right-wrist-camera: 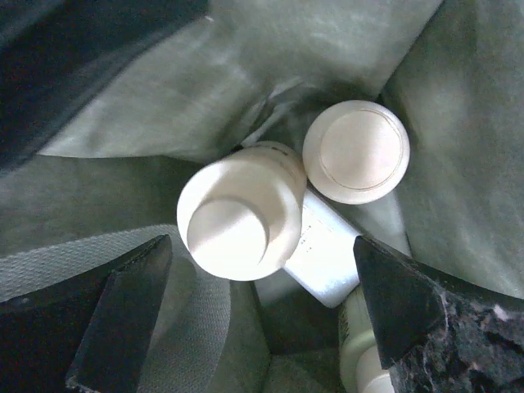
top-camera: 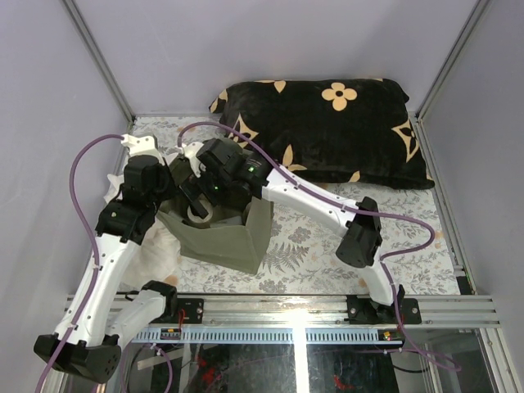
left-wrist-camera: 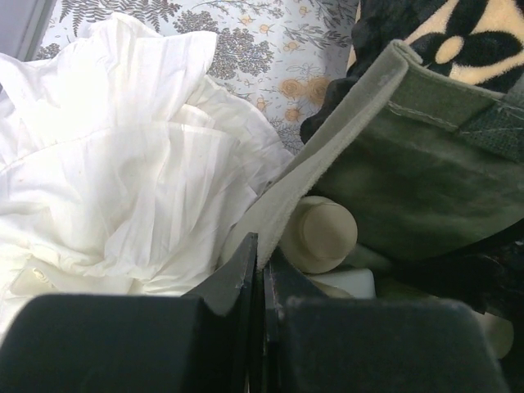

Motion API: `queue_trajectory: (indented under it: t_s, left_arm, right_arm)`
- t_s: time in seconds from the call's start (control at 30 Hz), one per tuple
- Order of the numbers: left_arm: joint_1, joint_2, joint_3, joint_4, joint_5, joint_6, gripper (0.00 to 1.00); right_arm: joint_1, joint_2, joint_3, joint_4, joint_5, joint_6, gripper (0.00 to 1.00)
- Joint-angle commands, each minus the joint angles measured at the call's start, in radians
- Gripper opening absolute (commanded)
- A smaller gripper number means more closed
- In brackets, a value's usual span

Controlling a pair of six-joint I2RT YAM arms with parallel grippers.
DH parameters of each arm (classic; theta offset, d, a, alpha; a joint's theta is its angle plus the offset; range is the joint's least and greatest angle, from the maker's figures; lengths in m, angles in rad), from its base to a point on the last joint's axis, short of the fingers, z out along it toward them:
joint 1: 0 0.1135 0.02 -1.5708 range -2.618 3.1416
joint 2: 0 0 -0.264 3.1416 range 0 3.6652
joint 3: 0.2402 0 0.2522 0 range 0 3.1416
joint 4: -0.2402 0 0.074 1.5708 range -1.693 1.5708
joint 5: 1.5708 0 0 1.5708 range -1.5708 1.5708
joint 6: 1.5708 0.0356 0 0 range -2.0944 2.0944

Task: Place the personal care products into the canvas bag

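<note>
Right gripper (right-wrist-camera: 260, 250), jaws spread wide, hangs mouth-down inside the canvas bag (right-wrist-camera: 458, 123). Folded green walls close in on every side, so little free room remains around the fingers. At least three personal care products lie on the bag's floor. A central bottle (right-wrist-camera: 237, 217) sits cap-up between the fingers with a gap to each. A second bottle (right-wrist-camera: 356, 151) touches it at 2 o'clock. A third bottle (right-wrist-camera: 323, 262), mostly hidden, lies flat beneath both and runs toward 5 o'clock. Left gripper (left-wrist-camera: 260, 250), fingers pressed together, pinches the bag's pale rim band at the bag's 9 o'clock edge. Farther out, one white cloth (top-camera: 155, 250) lies crumpled against the bag at 8 o'clock. One black cushion (top-camera: 327, 131) with tan flowers fills the table's 12 to 2 o'clock edge. Floral table cover (top-camera: 327, 246) lies open at 3 o'clock of the bag. Right arm (top-camera: 311, 196) slants from its base at 5 o'clock toward 10 o'clock. Left arm (top-camera: 106, 262) rises from 7 o'clock, wrist bent over the rim.
</note>
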Motion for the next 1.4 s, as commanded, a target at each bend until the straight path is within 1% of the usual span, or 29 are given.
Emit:
queue_trajectory:
  t_s: [0.0, 0.13, 0.3, 0.33, 0.37, 0.4, 0.43, 0.53, 0.57, 0.6, 0.63, 0.9, 0.97, 1.1, 1.17, 1.27, 1.37]
  left_arm:
    - [-0.009, 0.014, 0.016, 0.051, 0.029, -0.015, 0.0]
    - [-0.009, 0.015, 0.02, 0.047, 0.028, -0.011, 0.0]
    - [-0.009, 0.018, 0.034, 0.041, 0.019, 0.001, 0.0]
    - [-0.009, 0.02, 0.04, 0.037, 0.015, 0.006, 0.02]
    - [-0.009, 0.024, 0.046, 0.033, 0.012, 0.01, 0.08]
    - [-0.009, 0.027, 0.052, 0.028, 0.009, 0.016, 0.17]
    - [-0.01, 0.03, 0.058, 0.026, 0.001, 0.021, 0.3]
    - [-0.009, 0.035, 0.081, 0.02, -0.035, 0.033, 0.61]
    - [-0.009, 0.037, 0.092, 0.018, -0.046, 0.037, 0.77]
    - [-0.009, 0.037, 0.104, 0.016, -0.054, 0.043, 0.92]
    - [-0.009, 0.04, 0.117, 0.015, -0.063, 0.048, 0.99]
    - [-0.009, 0.056, 0.233, 0.022, -0.105, 0.082, 1.0]
    - [-0.009, 0.07, 0.268, 0.019, -0.152, 0.091, 1.0]
    - [0.002, 0.15, 0.35, -0.041, -0.288, 0.139, 1.0]
    - [0.038, 0.182, 0.369, -0.042, -0.275, 0.167, 1.0]
    - [0.123, 0.22, 0.387, -0.027, -0.189, 0.179, 1.0]
    - [0.165, 0.247, 0.387, 0.006, -0.126, 0.166, 1.0]
  right_arm:
    - [0.034, -0.111, -0.014, 0.115, -0.014, -0.015, 0.99]
    - [0.034, -0.201, -0.041, 0.13, 0.042, -0.03, 1.0]
    - [0.032, -0.333, -0.075, 0.112, 0.188, -0.072, 0.99]
    - [0.031, -0.36, -0.09, 0.115, 0.223, -0.079, 0.99]
    - [0.029, -0.388, -0.102, 0.114, 0.248, -0.083, 0.99]
    - [0.02, -0.412, -0.115, 0.11, 0.262, -0.089, 0.99]
    - [0.007, -0.428, -0.119, 0.101, 0.269, -0.09, 0.99]
    - [-0.052, -0.447, -0.112, 0.051, 0.273, -0.083, 0.99]
    - [-0.077, -0.448, -0.119, 0.044, 0.272, -0.085, 0.99]
    - [-0.099, -0.448, -0.136, 0.041, 0.269, -0.088, 0.99]
    - [-0.126, -0.462, -0.151, 0.043, 0.262, -0.092, 0.99]
    - [-0.368, -0.505, -0.276, 0.091, 0.195, -0.177, 0.99]
    - [-0.44, -0.513, -0.319, 0.115, 0.179, -0.191, 0.99]
    - [-0.6, -0.541, -0.423, 0.162, 0.105, -0.182, 0.99]
    - [-0.663, -0.551, -0.472, 0.171, 0.09, -0.181, 0.99]
    - [-0.744, -0.566, -0.553, 0.175, 0.079, -0.175, 0.99]
    - [-0.811, -0.591, -0.639, 0.2, 0.063, -0.162, 0.99]
